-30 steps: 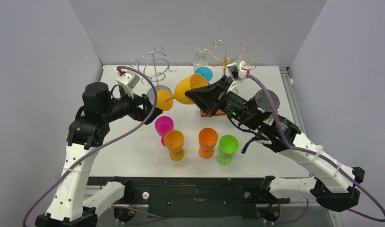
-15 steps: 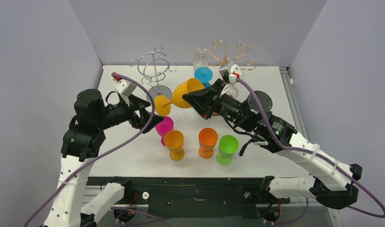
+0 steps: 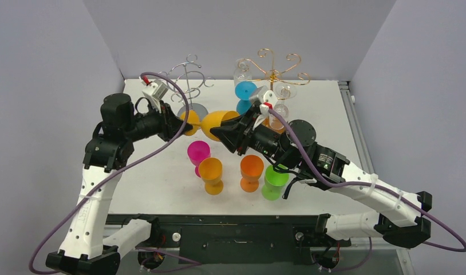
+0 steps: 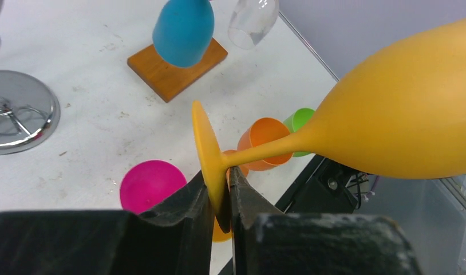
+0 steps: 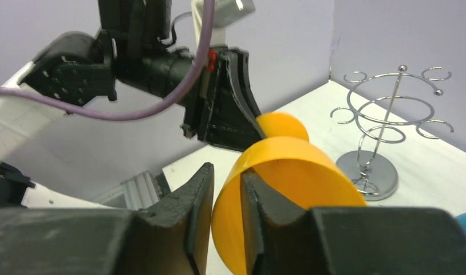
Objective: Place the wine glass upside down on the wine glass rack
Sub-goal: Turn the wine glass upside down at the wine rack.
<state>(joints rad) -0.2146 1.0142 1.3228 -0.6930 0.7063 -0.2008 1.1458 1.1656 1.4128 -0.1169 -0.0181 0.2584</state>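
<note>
A yellow wine glass hangs on its side above the table, between the two arms. My left gripper is shut on the edge of its flat foot, with both black fingers pressed on the disc. My right gripper stands astride the bowl's rim, one finger inside and one outside, slightly parted with a thin gap at the outer finger. The silver wire rack stands empty just behind the glass. The copper rack to its right holds a blue glass upside down, with clear glasses beside it.
Several upright glasses stand below the held glass: magenta, amber, orange and green. The silver rack's round base and the copper rack's wooden base sit on the white table. Walls close in at the back and both sides.
My left gripper has closed on the glass's foot. My right arm has swung left and lower with the bowl, and its jaws have eased slightly off the rim.
</note>
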